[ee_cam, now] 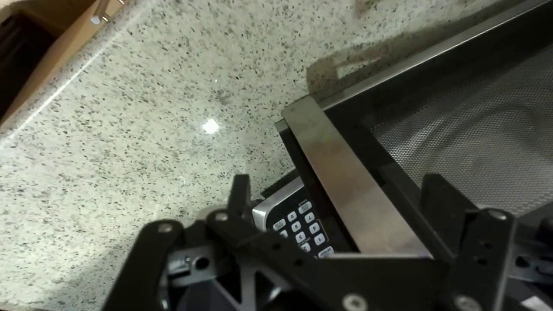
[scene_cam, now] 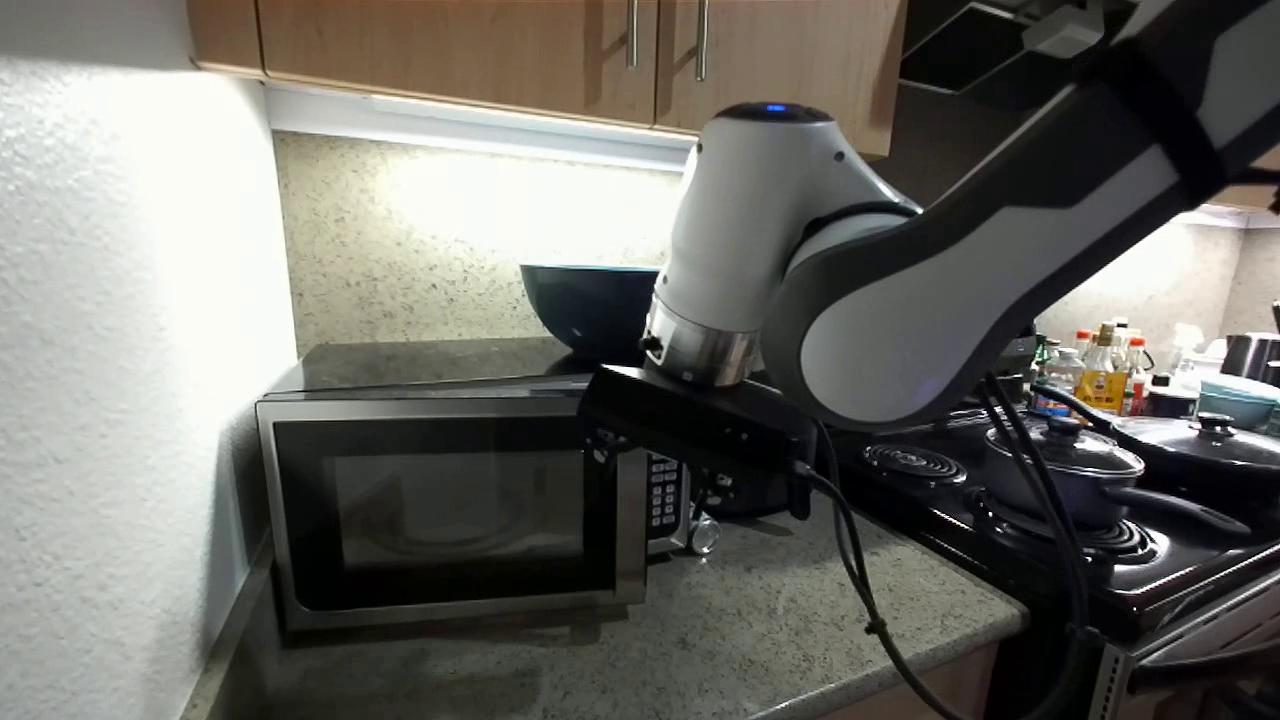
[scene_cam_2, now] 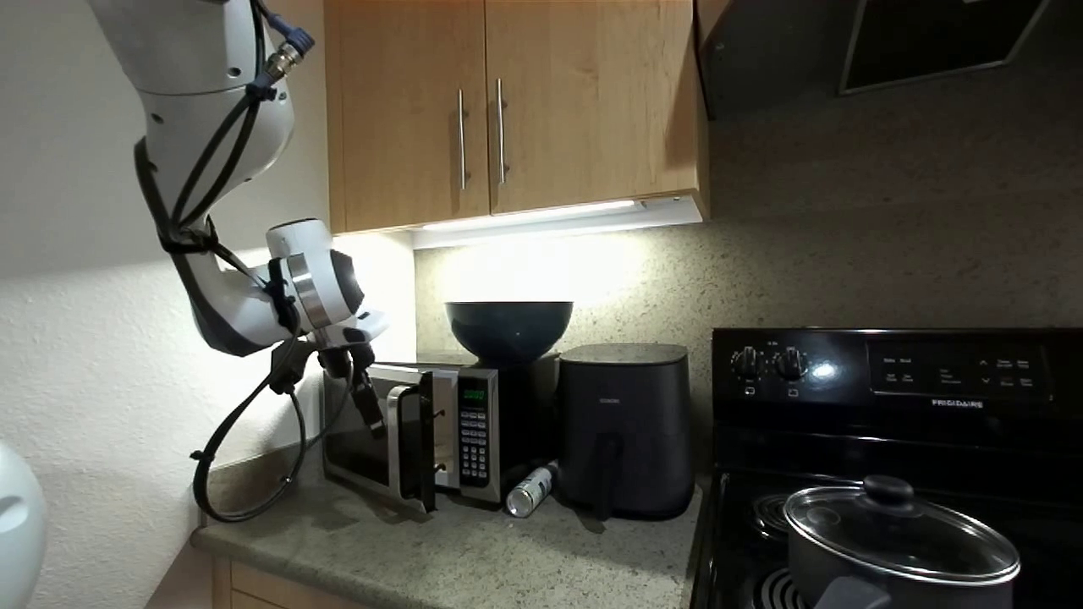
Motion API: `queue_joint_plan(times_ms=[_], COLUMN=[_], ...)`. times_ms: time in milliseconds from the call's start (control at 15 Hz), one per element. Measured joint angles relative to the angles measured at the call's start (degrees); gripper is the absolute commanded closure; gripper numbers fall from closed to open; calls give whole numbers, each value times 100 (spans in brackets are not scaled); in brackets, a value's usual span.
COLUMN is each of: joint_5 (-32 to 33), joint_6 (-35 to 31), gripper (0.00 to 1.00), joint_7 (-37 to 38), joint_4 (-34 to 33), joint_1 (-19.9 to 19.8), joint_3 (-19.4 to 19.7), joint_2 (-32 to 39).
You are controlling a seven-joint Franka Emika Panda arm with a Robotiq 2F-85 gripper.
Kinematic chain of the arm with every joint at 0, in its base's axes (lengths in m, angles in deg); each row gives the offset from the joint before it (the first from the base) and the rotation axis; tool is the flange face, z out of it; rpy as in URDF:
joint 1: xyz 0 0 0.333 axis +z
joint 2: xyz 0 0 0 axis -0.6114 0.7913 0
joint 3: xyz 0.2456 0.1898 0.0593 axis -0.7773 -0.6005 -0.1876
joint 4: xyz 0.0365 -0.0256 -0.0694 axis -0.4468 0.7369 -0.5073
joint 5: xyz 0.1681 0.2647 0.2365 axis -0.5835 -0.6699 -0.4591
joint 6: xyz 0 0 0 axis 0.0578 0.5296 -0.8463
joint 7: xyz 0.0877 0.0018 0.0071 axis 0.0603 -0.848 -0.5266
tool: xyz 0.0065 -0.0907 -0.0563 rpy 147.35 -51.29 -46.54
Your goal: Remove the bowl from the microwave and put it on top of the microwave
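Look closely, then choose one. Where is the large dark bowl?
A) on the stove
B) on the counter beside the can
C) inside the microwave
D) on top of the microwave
D, because both exterior views show the bowl resting on top of the microwave, below the wall cabinets.

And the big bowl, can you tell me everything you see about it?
The bowl is round, deep and dark blue-black, with shiny sides curving down to a narrower bottom. It looks smooth, but I can't tell what it's made of. It stands upright, open side up, on top of the microwave, toward the button panel end; nothing else seems to touch it. The robot arm hides part of it in an exterior view, and I can't see down into it.
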Motion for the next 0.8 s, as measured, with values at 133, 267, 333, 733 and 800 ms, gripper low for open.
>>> queue_joint_plan(times_ms=[133,267,333,733,800], joint_5=[57,223,323,842,902], joint_6=[-22,-144,-239,-735,-742], gripper=[0,0,0,0,0], joint_7=[34,209,351,1483,1660], joint_4=[-172,-403,-531,-957,-974], joint_1=[-4,-2,2,179,243], joint_3=[128,278,370,843,903], joint_2=[241,480,594,1009,1030])
